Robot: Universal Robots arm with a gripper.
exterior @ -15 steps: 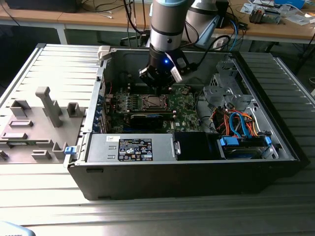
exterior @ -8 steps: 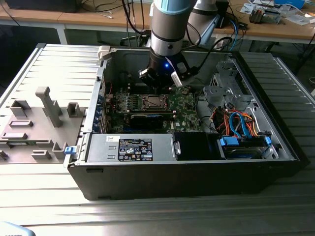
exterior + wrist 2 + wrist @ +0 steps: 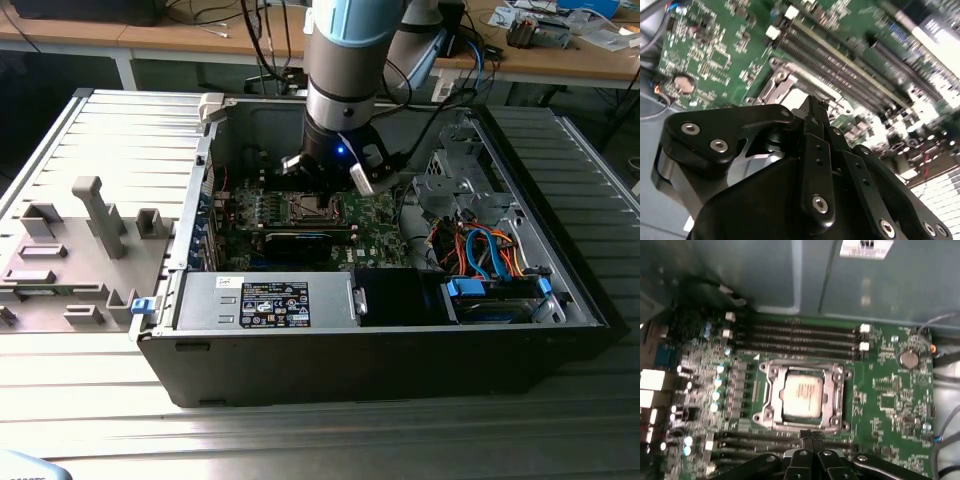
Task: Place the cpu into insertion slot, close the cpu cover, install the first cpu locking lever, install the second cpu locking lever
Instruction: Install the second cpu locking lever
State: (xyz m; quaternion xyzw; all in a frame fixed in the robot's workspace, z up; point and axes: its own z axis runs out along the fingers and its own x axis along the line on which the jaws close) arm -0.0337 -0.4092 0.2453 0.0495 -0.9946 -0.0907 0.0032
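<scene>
Silvery cpu (image 3: pixel 801 395) seated in the insertion slot (image 3: pixel 836 376).
We see the hand (image 3: pixel 810 436) pointing straight down above it, fingers pressed together, empty.

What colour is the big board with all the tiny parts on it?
Green. The board shows best in the first wrist view.

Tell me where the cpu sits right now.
In the first wrist view, the cpu lies in the insertion slot on the green motherboard, framed by the cpu cover.
</scene>
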